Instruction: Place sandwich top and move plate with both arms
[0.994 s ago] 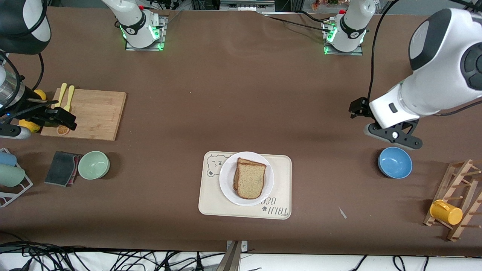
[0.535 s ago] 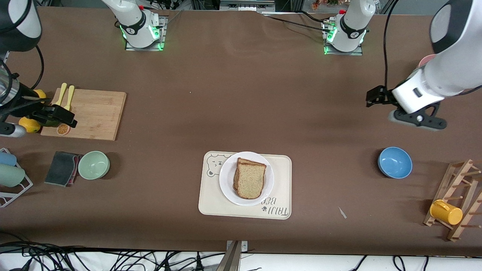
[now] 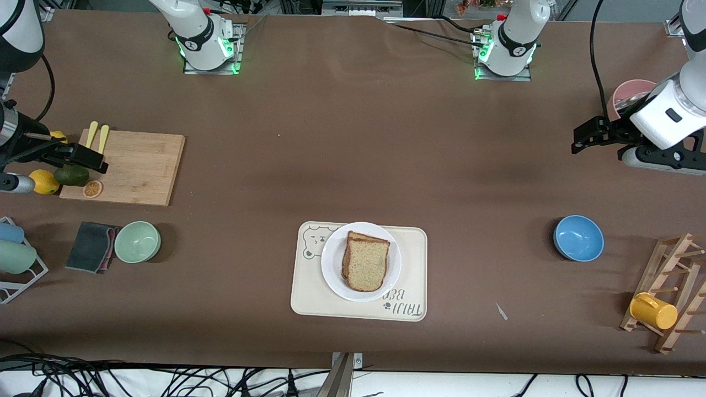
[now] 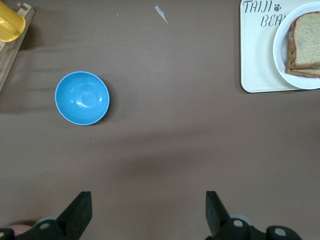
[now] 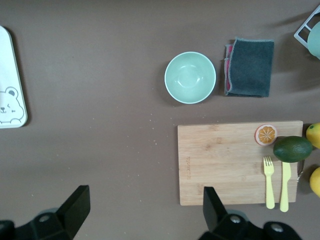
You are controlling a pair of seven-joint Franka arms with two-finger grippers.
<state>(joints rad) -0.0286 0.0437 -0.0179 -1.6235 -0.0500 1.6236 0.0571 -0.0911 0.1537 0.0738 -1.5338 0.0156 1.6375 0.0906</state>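
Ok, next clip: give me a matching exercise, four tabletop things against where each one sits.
Things:
1. plain brown bread slice
2. round white plate
3. yellow plastic fork
4. yellow mug

Places:
A. on the wooden peg rack
B. on the cream rectangular bear tray
C. on the wooden cutting board
D. topping the stack on the plate

Pairs: 1-D, 2-B, 3-C, 4-A

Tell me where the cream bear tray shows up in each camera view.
Front view: cream bear tray at lower centre, under the plate.
Left wrist view: its lettered corner at the upper edge.
Right wrist view: its bear corner at one side edge.
Shared landmark: the tray itself.
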